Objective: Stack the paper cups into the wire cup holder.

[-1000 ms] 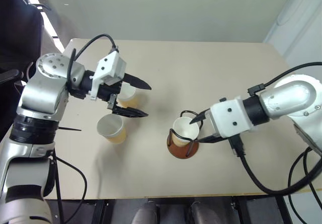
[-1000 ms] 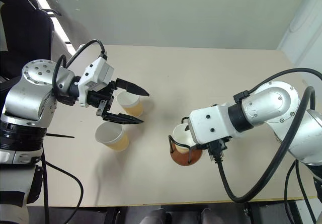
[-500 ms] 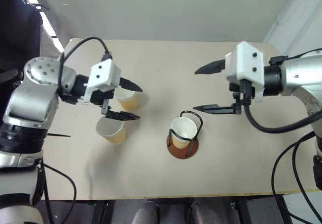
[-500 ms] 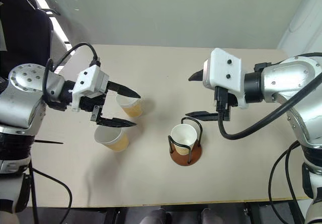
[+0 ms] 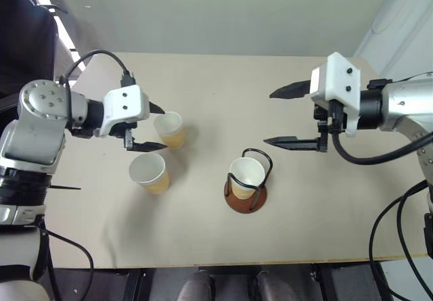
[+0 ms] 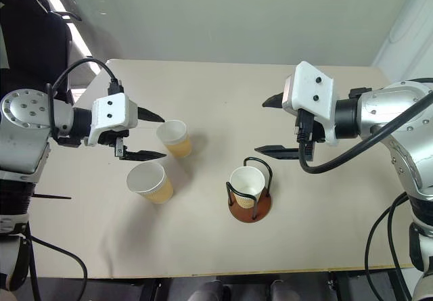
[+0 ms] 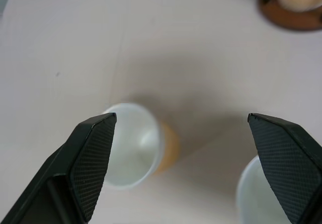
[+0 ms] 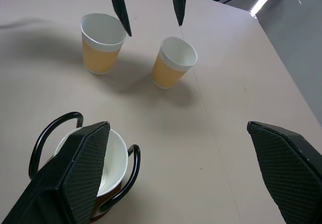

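While one paper cup (image 5: 247,175) already sits upright inside the wire cup holder (image 5: 245,194), near the middle of the surface (image 5: 284,84), the other two stand loose to its left. The holder has a round reddish-brown disc base, and thin black wire loops rise from it around the seated cup, one loop arching above the rim on the far side. All three cups are small and tapered, tan-yellow outside and white inside, with a rolled white rim. The far loose cup (image 5: 169,128) and the near loose cup (image 5: 150,172) stand just beside each other but apart, both upright and open-topped. Nothing lies between them and the holder; the matte beige surface there is bare.

The left gripper (image 5: 158,126) hangs just left of the far loose cup, its two black pointed fingers spread wide, one tip at the cup's far side and one over the gap between the two cups. It holds nothing. Its arm reaches in from the left edge, pointing rightward and slightly down.

The right gripper (image 5: 277,117) hovers above the surface to the right of the holder and a little farther away, well apart from it. Its fingers are also spread wide and empty, pointing leftward. A black cable (image 5: 379,153) loops from its white wrist housing.
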`<state>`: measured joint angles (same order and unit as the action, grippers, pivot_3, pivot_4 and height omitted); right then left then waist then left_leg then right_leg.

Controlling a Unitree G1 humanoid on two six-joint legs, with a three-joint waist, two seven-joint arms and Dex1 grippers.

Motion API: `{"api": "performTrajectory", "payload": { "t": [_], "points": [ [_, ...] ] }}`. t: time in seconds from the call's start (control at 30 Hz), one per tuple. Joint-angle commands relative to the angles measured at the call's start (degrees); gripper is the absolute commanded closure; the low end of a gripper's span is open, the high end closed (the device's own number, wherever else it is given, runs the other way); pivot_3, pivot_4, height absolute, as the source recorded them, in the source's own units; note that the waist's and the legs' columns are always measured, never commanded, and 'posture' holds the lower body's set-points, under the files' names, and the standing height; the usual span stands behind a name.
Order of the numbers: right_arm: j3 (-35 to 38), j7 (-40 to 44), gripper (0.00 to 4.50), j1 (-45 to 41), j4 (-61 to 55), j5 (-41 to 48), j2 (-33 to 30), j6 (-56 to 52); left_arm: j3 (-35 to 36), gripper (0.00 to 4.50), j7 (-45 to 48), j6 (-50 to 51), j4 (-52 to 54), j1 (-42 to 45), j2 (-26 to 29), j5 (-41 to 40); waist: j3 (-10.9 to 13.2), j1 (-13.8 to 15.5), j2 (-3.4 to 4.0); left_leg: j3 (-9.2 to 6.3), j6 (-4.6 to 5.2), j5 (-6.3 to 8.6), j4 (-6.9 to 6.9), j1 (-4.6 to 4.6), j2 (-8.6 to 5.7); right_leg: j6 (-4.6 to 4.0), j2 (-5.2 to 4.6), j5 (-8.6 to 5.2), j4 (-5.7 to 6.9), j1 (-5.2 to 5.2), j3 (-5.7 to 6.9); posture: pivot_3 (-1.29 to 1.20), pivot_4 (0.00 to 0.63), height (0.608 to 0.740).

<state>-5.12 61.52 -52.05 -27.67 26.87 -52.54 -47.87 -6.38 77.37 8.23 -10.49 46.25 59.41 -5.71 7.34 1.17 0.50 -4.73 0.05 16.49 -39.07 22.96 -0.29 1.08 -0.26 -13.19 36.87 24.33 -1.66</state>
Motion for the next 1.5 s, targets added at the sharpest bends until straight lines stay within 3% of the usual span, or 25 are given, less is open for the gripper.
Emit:
{"api": "performTrajectory", "payload": {
  "t": [0.03, 0.3, 0.83, 1.5],
  "points": [
    [2.7, -0.6, 0.02, 0.0, -1.0, 1.0, -1.1, 0.3, 0.0, 0.00, -1.0, -4.4, -2.9, 2.0, 0.3, 2.8, 0.0, 0.0, 0.00, 0.00, 0.00, 0.00, 0.00, 0.00, 0.00, 0.00, 0.00, 0.00, 0.00, 0.01, 0.00, 0.00, 0.150, 0.740],
    [3.0, -1.0, 0.02, -0.8, -0.9, 2.0, -1.6, -0.5, -2.7, 0.00, -2.6, -12.7, -10.6, 5.4, -2.5, 8.6, 0.0, 0.1, 0.00, 0.00, 0.00, 0.00, -0.01, 0.05, -0.01, 0.00, -0.02, 0.00, 0.00, 0.03, 0.00, 0.00, 0.150, 0.740],
    [4.5, -1.2, 0.02, -0.4, 0.0, 3.2, -2.8, -0.5, -8.0, 0.00, -3.6, -19.2, -18.9, 12.8, -7.0, 16.7, 0.0, 0.1, 0.00, 0.00, 0.00, 0.00, -0.01, 0.26, -0.01, 0.00, -0.01, 0.00, 0.02, 0.24, 0.00, 0.00, 0.150, 0.740],
    [9.4, -1.0, 0.02, -0.7, -1.1, 11.7, -4.6, -4.3, -9.4, 0.00, -2.6, -21.9, -23.8, 13.5, -8.4, 19.6, 0.0, 0.1, 0.00, 0.02, 0.00, 0.00, -0.07, 0.53, -0.01, 0.01, -0.01, 0.01, 0.05, 0.52, 0.00, 0.00, 0.150, 0.740]
  ]
}}
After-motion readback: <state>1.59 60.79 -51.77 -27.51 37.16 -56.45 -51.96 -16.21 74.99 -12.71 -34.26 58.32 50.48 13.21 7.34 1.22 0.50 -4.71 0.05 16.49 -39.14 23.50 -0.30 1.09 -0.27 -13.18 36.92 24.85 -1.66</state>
